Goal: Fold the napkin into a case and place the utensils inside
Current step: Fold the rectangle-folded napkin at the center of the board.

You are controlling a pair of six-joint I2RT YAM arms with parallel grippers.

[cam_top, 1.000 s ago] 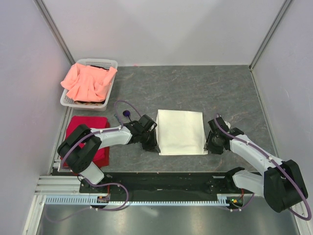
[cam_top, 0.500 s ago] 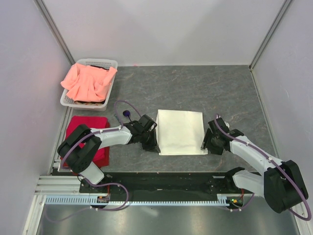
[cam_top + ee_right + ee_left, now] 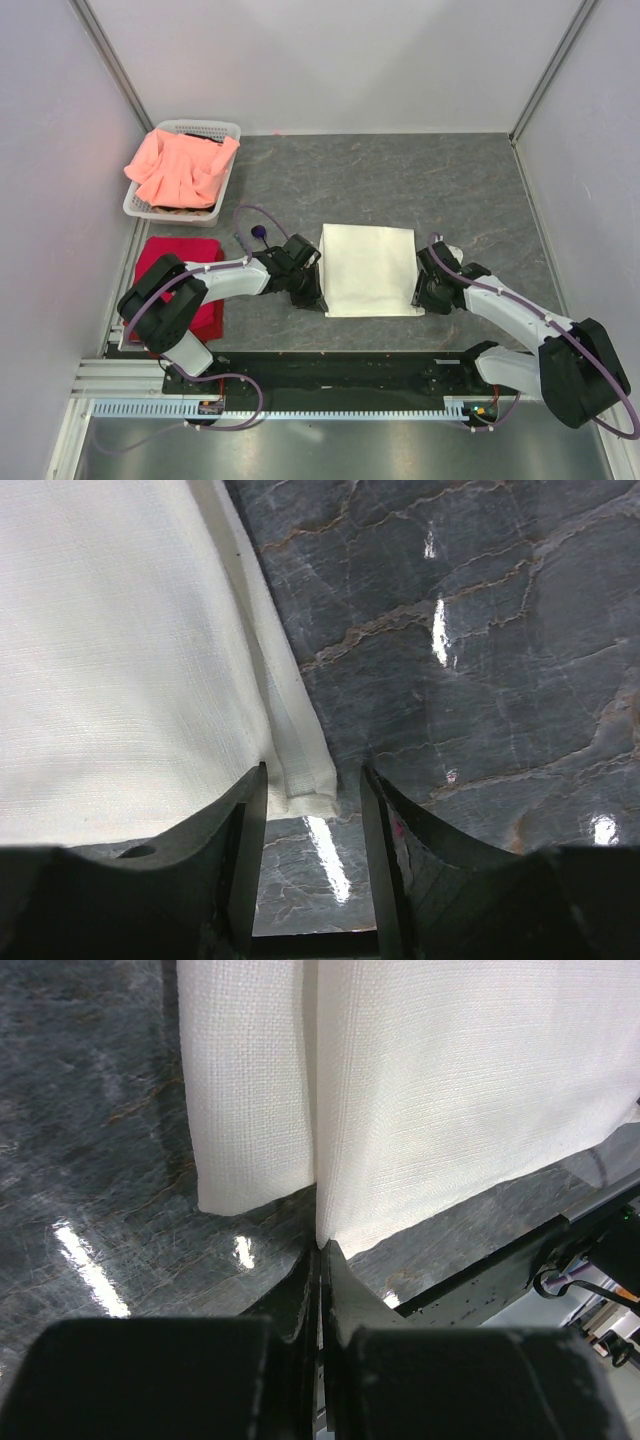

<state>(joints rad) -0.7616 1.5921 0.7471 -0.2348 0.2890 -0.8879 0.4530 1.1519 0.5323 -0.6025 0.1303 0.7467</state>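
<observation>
Right pincer edged leftward, grey marbled table

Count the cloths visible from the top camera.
3: the cream napkin mid-table, a red cloth at left, a salmon-pink cloth in the basket; more may lie beneath it.

A white slatted basket sits at the far left corner of the dark grey, marble-veined surface. A salmon-pink cloth is heaped in it and spills over the rim. Just this side of the basket, a folded red cloth lies flat by the left wall. Pale walls close in three sides. Along the near edge runs a black strip, then a white slotted rail.
</observation>
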